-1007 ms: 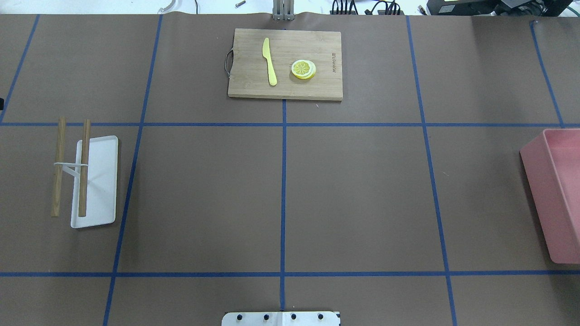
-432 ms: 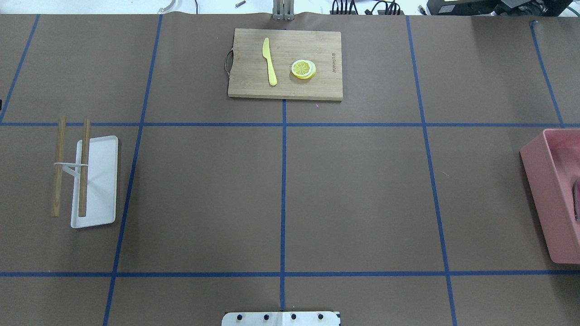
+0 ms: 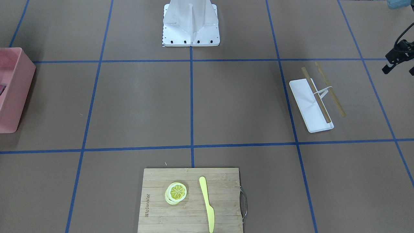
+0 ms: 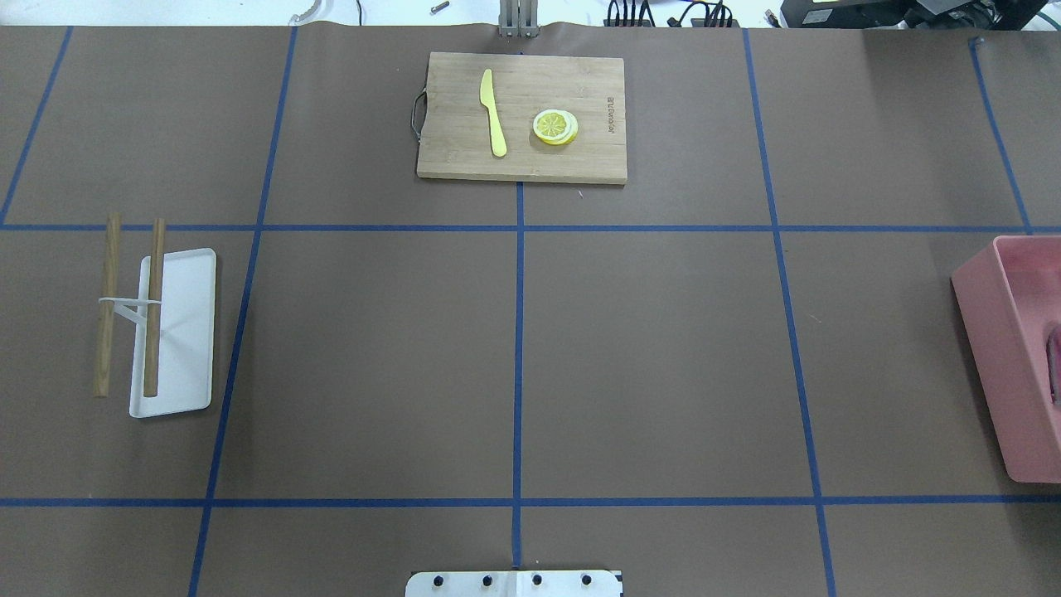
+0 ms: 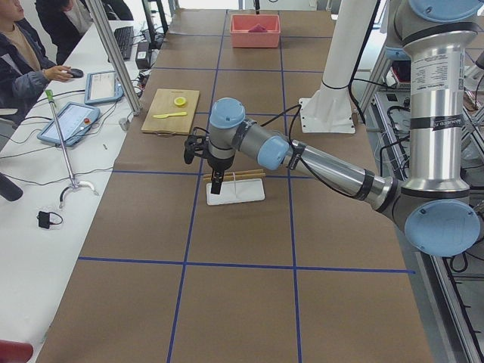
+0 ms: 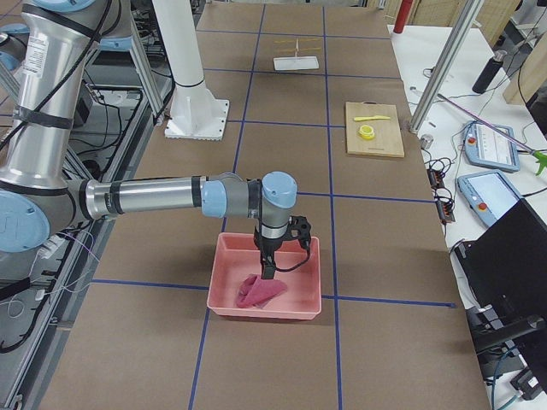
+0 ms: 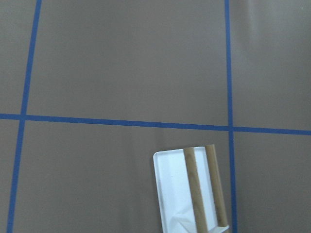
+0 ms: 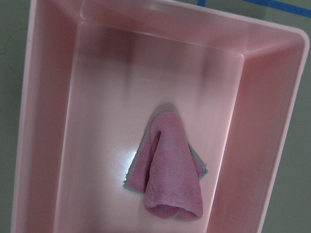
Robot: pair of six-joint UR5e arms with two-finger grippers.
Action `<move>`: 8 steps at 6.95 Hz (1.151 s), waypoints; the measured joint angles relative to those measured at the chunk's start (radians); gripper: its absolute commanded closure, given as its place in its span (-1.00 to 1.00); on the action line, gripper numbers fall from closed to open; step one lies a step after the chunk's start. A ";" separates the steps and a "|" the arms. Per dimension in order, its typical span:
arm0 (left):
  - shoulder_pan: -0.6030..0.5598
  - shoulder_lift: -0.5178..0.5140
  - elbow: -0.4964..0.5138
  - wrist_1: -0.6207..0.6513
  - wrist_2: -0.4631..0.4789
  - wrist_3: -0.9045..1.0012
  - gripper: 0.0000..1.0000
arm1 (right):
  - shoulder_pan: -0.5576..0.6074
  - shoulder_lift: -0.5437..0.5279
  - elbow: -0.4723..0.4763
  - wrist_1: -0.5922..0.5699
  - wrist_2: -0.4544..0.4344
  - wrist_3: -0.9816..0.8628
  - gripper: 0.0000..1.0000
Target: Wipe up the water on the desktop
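The brown desktop [image 4: 646, 356] with blue tape lines shows no water that I can make out. A pink cloth [image 8: 167, 170] lies crumpled in the pink bin [image 8: 43, 121] at the desktop's right end; it also shows in the exterior right view [image 6: 261, 291]. My right gripper [image 6: 268, 272] hangs just above the cloth; it is open. My left gripper [image 5: 216, 181] hovers over the white tray [image 5: 236, 192]. Its black body shows at the front-facing view's right edge [image 3: 399, 55]. Its jaws are wide open.
A bamboo cutting board [image 4: 522, 116] with a yellow knife [image 4: 494, 112] and lemon slices [image 4: 555, 127] lies at the far middle. The white tray with two wooden rods [image 4: 152, 307] stands at the left. The robot's base plate [image 4: 514, 584] is at the near edge.
A dark pink shape has appeared inside the bin at the overhead view's right edge. The small dark part at that view's left edge has slid out of sight.
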 measured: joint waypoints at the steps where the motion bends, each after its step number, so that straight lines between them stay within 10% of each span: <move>1: -0.057 0.001 0.076 0.003 -0.002 0.149 -0.96 | 0.012 -0.002 0.001 0.015 0.011 0.000 -1.00; 8: -0.185 0.012 0.313 0.024 -0.093 0.396 -0.96 | 0.091 -0.018 0.022 0.026 0.026 -0.003 -1.00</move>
